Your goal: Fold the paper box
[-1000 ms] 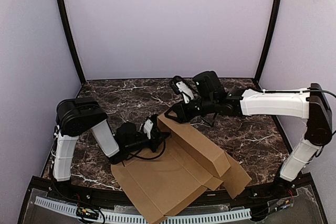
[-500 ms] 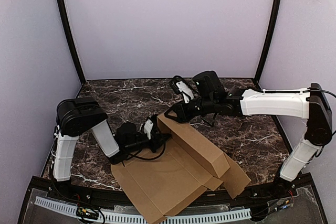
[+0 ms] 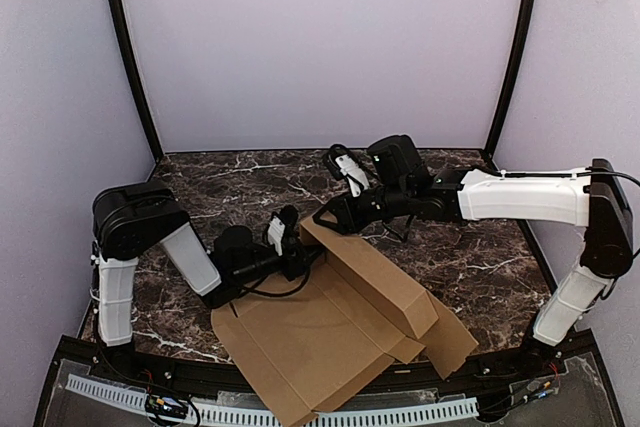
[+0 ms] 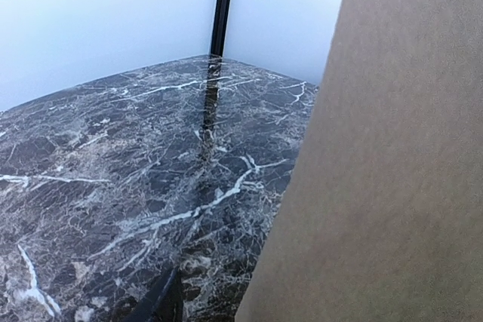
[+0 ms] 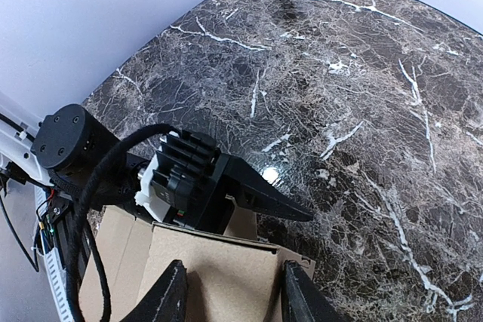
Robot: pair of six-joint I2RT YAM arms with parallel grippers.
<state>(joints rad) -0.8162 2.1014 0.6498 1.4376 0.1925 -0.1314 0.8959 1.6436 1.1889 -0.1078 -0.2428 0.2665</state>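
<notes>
The paper box [image 3: 310, 337] is a brown cardboard sheet lying at the near middle of the table, with one long double wall [image 3: 385, 282] folded up. My right gripper [image 3: 322, 219] is shut across the far end of that wall; in the right wrist view its fingers [image 5: 172, 292] press the cardboard [image 5: 204, 262] from both sides. My left gripper [image 3: 298, 250] sits low at the same end. One black finger [image 5: 275, 203] reaches past the cardboard edge. In the left wrist view a flap [image 4: 392, 171] fills the right half, and a finger [image 4: 158, 299] stands apart from it, open.
The dark marble table [image 3: 230, 187] stretches behind and to both sides of the box. Lilac walls and black corner posts [image 3: 130, 57] close it in. A white perforated rail [image 3: 330, 415] runs along the near edge. The left arm's cable [image 3: 262, 293] loops over the sheet.
My left gripper has opened off the flap and drawn back a little, its arm shifting left. The right gripper and the folded wall have stayed put.
</notes>
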